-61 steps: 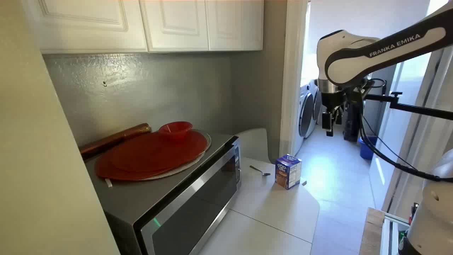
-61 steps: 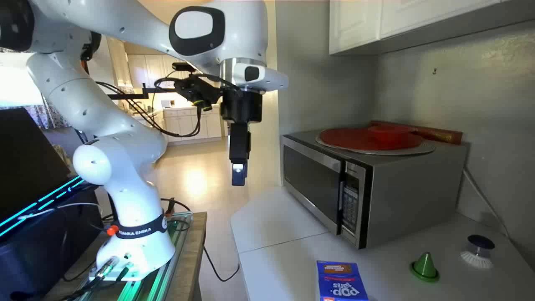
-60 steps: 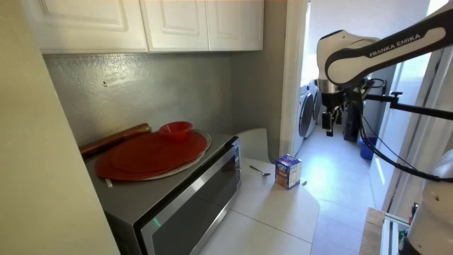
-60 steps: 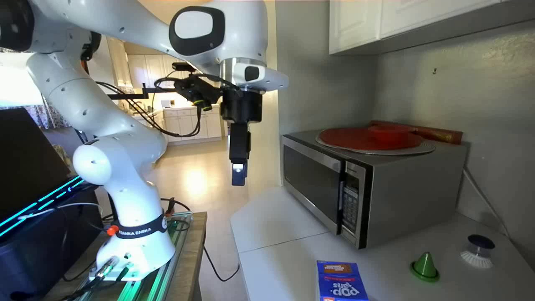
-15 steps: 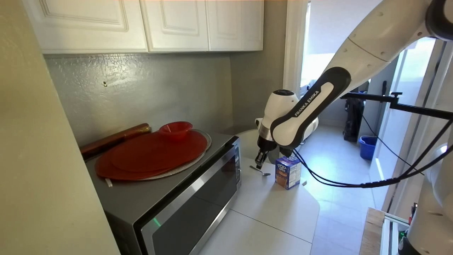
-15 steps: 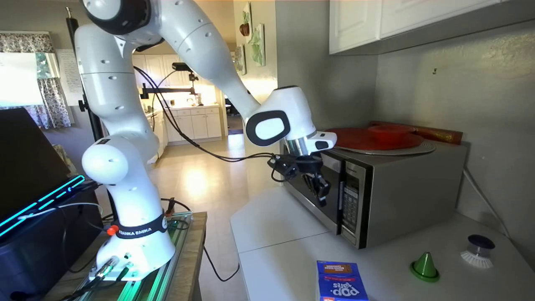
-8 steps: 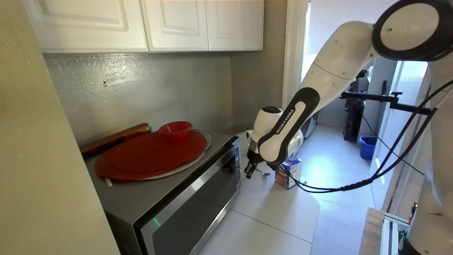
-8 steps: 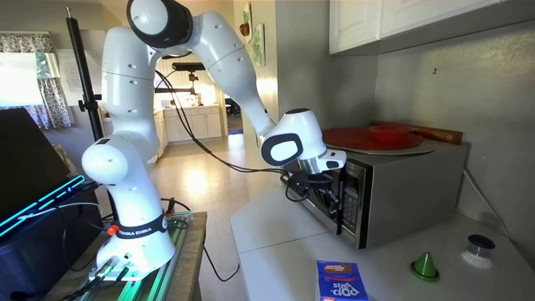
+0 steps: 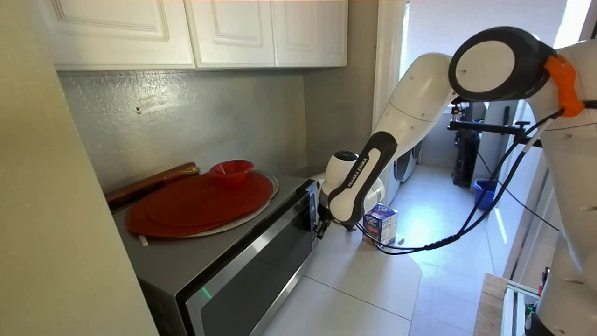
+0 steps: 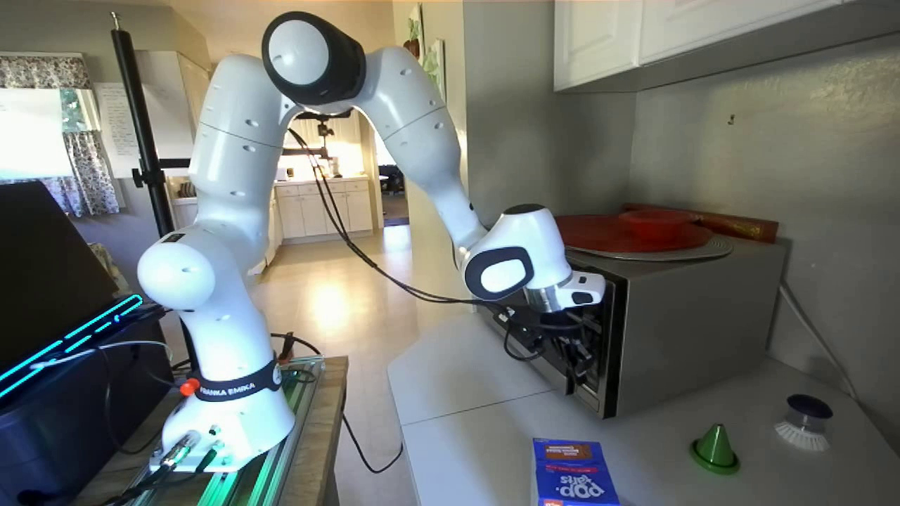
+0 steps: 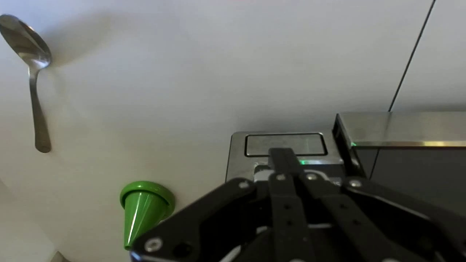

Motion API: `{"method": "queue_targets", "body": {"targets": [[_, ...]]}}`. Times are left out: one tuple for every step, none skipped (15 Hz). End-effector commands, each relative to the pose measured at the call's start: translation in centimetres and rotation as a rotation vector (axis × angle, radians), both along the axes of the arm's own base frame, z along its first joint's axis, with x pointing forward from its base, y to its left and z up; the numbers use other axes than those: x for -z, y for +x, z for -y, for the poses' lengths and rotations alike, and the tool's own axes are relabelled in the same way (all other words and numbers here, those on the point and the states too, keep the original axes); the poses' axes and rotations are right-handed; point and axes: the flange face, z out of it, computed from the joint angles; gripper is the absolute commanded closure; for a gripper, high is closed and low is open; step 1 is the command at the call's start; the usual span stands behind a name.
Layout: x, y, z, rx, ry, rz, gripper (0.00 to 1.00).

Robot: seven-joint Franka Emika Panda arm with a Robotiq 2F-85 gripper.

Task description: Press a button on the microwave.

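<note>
The hand (image 11: 284,158) has swung down close to the microwave (image 9: 247,267), its tips pressed together; reaching looks nearly done, contact unclear, the press likely left

We now see the arm (image 10: 425,137) stretching out and down to the microwave (image 10: 703,330), no longer drawn back well apart from it. The gripper (image 11: 284,154), hanging straight down before, now slants close in front of the control strip (image 9: 313,205). In an exterior view, black cables (image 9: 443,243) newly cross the blue box (image 9: 387,219), and an orange band (image 9: 565,88) comes into sight on the arm.
</note>
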Motion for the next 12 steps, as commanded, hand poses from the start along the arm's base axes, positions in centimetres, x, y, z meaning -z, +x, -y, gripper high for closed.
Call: {"method": "queue_targets", "body": {"targets": [[0.98, 1.41, 0.08, 0.006, 0.001, 0.018, 1.0], [1.09, 1.59, 0.08, 0.005, 0.003, 0.019, 1.0], [1.12, 1.69, 0.09, 0.005, 0.006, 0.022, 1.0], [1.09, 1.62, 0.15, 0.006, 0.013, 0.027, 1.0], [1.04, 1.63, 0.12, 0.007, 0.022, 0.032, 1.0], [1.04, 1.68, 0.11, 0.008, 0.027, 0.037, 1.0], [1.05, 1.77, 0.07, 0.011, 0.036, 0.044, 1.0], [1.09, 1.78, 0.01, 0.014, 0.048, 0.053, 1.0], [1.07, 1.75, -0.02, 0.013, 0.057, 0.057, 1.0], [0.97, 1.62, 0.11, 0.015, 0.065, 0.062, 1.0], [0.89, 1.57, 0.13, 0.015, 0.075, 0.068, 1.0], [0.93, 1.56, 0.21, 0.015, 0.08, 0.076, 1.0]]}}
